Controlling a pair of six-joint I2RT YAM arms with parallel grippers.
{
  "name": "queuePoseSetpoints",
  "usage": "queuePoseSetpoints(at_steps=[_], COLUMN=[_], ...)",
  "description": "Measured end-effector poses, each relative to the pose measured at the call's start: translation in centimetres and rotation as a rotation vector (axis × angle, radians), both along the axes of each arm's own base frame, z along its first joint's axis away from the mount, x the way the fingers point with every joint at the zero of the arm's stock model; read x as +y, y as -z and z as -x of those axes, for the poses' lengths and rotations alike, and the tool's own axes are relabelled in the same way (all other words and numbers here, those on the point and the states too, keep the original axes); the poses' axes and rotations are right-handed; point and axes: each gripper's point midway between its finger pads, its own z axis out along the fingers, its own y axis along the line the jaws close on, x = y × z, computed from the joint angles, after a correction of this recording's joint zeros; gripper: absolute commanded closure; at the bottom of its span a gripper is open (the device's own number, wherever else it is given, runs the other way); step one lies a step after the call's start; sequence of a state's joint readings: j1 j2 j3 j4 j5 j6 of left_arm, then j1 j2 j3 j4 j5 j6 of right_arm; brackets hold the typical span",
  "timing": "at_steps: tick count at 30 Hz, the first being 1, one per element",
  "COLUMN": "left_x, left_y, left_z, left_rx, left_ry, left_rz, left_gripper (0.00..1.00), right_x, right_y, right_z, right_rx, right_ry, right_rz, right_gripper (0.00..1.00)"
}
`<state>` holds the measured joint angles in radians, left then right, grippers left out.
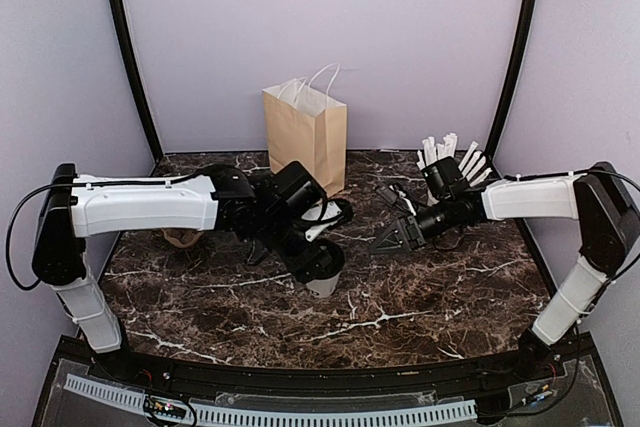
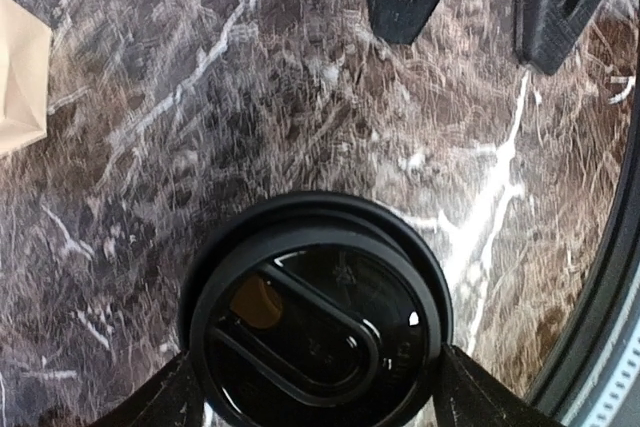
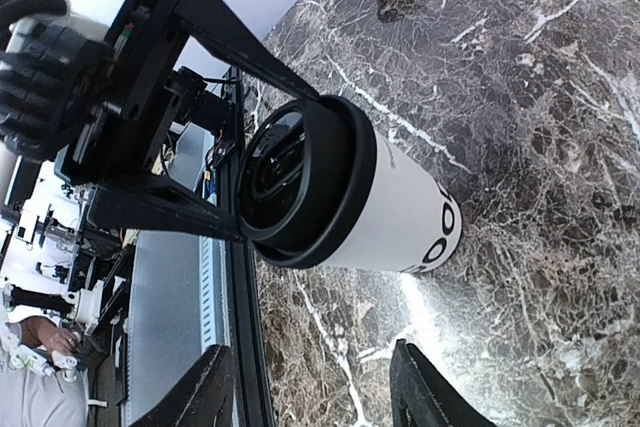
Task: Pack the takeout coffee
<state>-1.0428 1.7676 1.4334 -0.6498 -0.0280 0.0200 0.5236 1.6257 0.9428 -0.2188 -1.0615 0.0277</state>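
The takeout coffee (image 1: 324,285), a white paper cup with dark lettering near its base and a black lid, stands on the marble table left of centre. My left gripper (image 1: 318,265) is shut on it just under the lid. In the left wrist view the lid (image 2: 315,312) fills the bottom, with a finger touching each side of the rim. In the right wrist view the cup (image 3: 400,217) stands between the left fingers (image 3: 225,37). My right gripper (image 1: 395,237) is open and empty, a short way to the cup's right; it also shows in its own view (image 3: 308,352).
A brown paper bag (image 1: 305,132) with white handles stands open at the back centre. A white cup holding wrapped straws (image 1: 447,169) is at the back right. A brown cardboard piece (image 1: 182,238) lies under the left arm. The table's front rail (image 1: 320,377) is near.
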Motion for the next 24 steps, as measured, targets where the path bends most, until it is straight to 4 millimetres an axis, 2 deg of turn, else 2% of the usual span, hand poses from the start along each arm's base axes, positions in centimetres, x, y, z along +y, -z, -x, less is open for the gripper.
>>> queuePoseSetpoints(at_steps=[3,11,16,24], left_x=[-0.7,-2.8,-3.1,-2.4], left_y=[0.2,0.1,-0.3,-0.5], left_z=[-0.3,-1.6,-2.0,-1.5], left_rx=[-0.054,-0.13,-0.157,-0.153], left_ry=[-0.006,-0.018,-0.021,-0.004], left_rz=[0.067,0.174,0.197,0.172], left_gripper=[0.19,0.19,0.19,0.18], right_x=[0.2,1.5,2.2,2.5], right_y=[0.3,2.8,1.8,1.0], right_z=[-0.2,-1.8,-2.2,-2.4], right_rx=[0.013,0.112,0.105,0.102], right_ry=[0.003,0.007,-0.007,-0.019], right_rz=[-0.004,0.017,-0.013,-0.039], right_gripper=[0.47,0.5,0.5,0.49])
